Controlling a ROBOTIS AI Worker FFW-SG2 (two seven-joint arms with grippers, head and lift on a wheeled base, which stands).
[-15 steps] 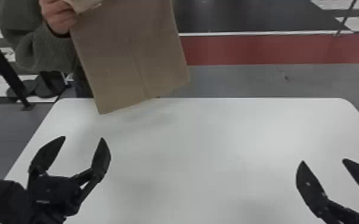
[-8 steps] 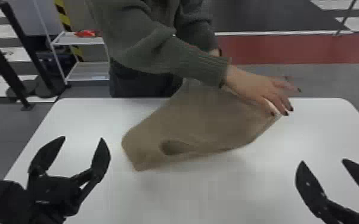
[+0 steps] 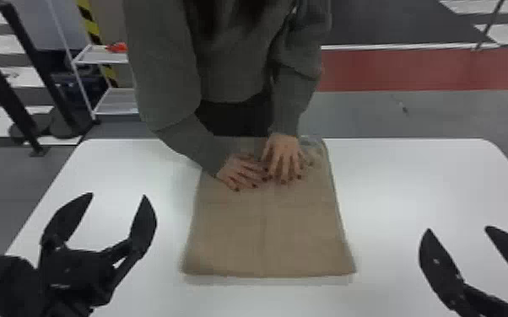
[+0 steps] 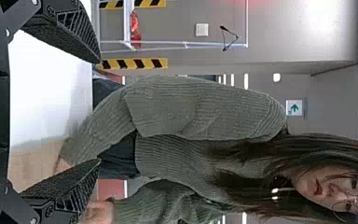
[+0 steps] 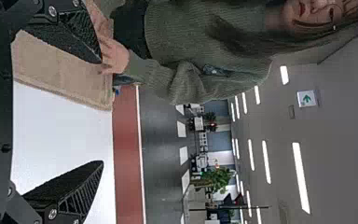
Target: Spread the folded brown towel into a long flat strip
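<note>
The brown towel (image 3: 266, 236) lies flat on the middle of the white table, with a person's two hands (image 3: 282, 158) pressing on its far part. Left of it stands my left gripper (image 3: 118, 196), open and apart from the cloth. My right gripper (image 3: 458, 227) is open too, at the right of the table. In the left wrist view, some of the towel (image 4: 35, 163) lies beyond the spread fingers of the left gripper (image 4: 99, 111). The right wrist view has the towel (image 5: 58, 72) partly behind one finger of the right gripper (image 5: 102, 112).
The white table (image 3: 413, 177) extends on both sides of the towel. The person leans over its far edge, sleeves (image 3: 194, 143) above the surface. Behind at the left are a white shelf (image 3: 114, 101) and black posts (image 3: 8, 84).
The person has brought the towel from the air down onto the table and laid it flat, hands now on it. Both grippers have kept still.
</note>
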